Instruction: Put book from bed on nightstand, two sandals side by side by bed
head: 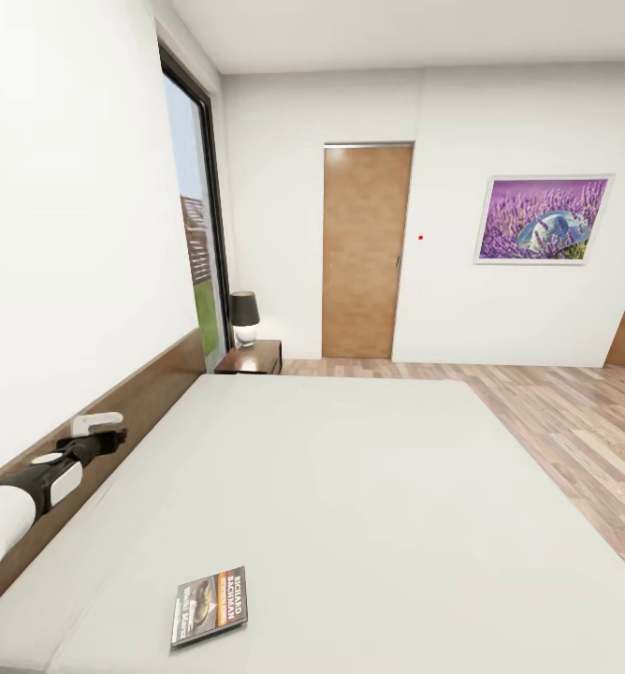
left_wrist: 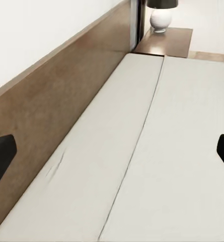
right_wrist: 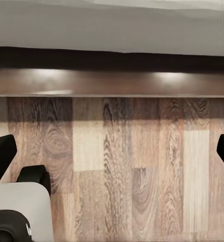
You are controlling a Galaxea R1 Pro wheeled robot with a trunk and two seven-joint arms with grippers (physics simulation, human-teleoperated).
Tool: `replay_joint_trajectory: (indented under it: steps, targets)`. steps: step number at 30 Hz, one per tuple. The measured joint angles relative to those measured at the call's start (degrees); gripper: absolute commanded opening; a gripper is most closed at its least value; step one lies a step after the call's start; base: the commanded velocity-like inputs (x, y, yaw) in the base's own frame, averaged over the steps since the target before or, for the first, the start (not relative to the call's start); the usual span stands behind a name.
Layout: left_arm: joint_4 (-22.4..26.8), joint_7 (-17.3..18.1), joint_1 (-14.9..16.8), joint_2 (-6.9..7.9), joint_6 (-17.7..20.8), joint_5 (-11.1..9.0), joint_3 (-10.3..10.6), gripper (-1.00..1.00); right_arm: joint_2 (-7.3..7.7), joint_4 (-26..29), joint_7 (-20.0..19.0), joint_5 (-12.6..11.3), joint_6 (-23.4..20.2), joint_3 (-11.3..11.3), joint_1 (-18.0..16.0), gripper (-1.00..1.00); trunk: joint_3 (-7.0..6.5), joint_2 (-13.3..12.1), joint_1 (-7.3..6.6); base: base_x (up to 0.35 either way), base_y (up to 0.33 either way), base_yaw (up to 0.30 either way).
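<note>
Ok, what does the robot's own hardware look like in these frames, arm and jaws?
The left arm is glossy white shell with black joint sections and a small white block at the wrist. The left gripper and right gripper each show plain black fingertips. No cables are visible.

Right gripper (right_wrist: pixel 112 146) fingers spread wide over wood plank floor (right_wrist: pixel 122 166), dark bed (right_wrist: pixel 112 83) frame beyond, pale mattress above
</note>
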State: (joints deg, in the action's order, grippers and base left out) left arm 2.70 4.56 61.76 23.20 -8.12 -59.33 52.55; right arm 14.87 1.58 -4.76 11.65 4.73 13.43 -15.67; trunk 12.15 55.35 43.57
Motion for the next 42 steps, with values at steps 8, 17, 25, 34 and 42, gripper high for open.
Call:
replay_joint_trajectory:
  steps: [8, 17, 25, 34, 42]
  targets:
    - [0.1, 0.2, 0.0, -1.98, -1.6, -0.3, 0.0, 1.00, 1.07, 0.2, 0.1, -0.3, 0.1, 0.2, 0.4, 1.00, 0.00, 0.0, 0.00, 0.000, 0.000, 0.000]
    - [0.0, 0.2, 0.0, -4.76, -2.6, -0.3, 0.0, 1.00, 1.57, 1.5, -0.5, -2.5, 1.5, 0.4, 0.6, 1.00, 0.00, 0.0, 0.00, 0.000, 0.000, 0.000]
    - [0.0, 0.2, 0.0, -5.27, -2.7, -0.3, 0.0, 1.00, 2.10, 4.3, -4.5, -6.8, 3.2, 0.5, 0.6, 1.00, 0.00, 0.0, 0.00, 0.000, 0.000, 0.000]
    - [0.0, 0.2, 0.0, -5.36, -2.7, -0.3, 0.1, 1.00, 5.85, 9.1, -9.3, -15.8, 3.2, 0.9, 2.7, 1.00, 0.00, 0.0, 0.00, 0.000, 0.000, 0.000]
    - [0.0, 0.0, 0.0, -5.37, -2.6, -0.1, 0.1, 1.00, 6.79, 32.5, -10.9, -21.9, -8.0, 0.7, 5.1, 1.00, -0.01, 0.0, 0.00, 0.000, 0.000, 0.000]
